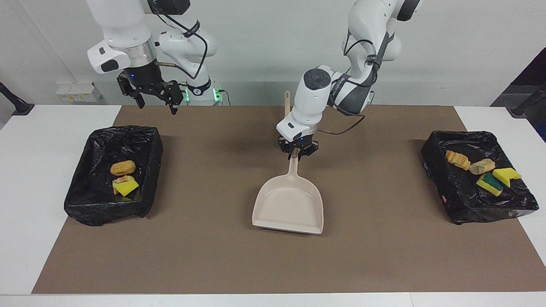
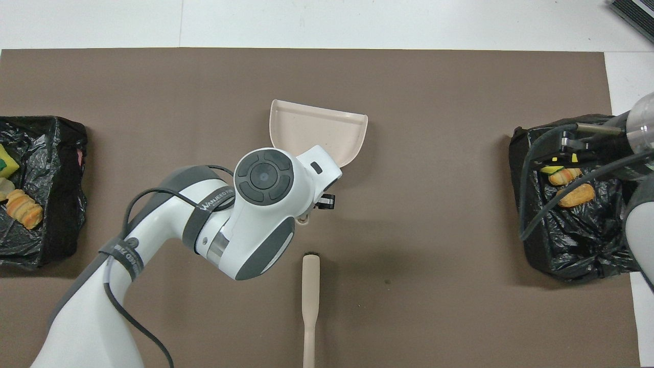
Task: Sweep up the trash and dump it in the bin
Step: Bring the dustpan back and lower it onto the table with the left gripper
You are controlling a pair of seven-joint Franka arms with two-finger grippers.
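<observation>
My left gripper [image 1: 297, 152] is shut on the handle of the beige dustpan [image 1: 290, 204], which lies low on the middle of the brown mat, its mouth pointing away from the robots; it also shows in the overhead view [image 2: 317, 130]. The beige brush [image 2: 310, 301] lies on the mat nearer to the robots than the dustpan. The trash lies in two black-lined bins: an orange-brown lump [image 1: 123, 167] and a yellow sponge [image 1: 126, 186] in the bin at the right arm's end [image 1: 106, 211], several scraps [image 1: 482, 166] in the bin at the left arm's end [image 1: 486, 213]. My right gripper [image 1: 155, 96] is open and empty, raised high near its bin.
The brown mat [image 1: 384, 256] covers most of the white table. No scraps show on the mat. The left arm's forearm and wrist [image 2: 255, 204] stretch over the mat's middle and cover part of the dustpan's handle from above.
</observation>
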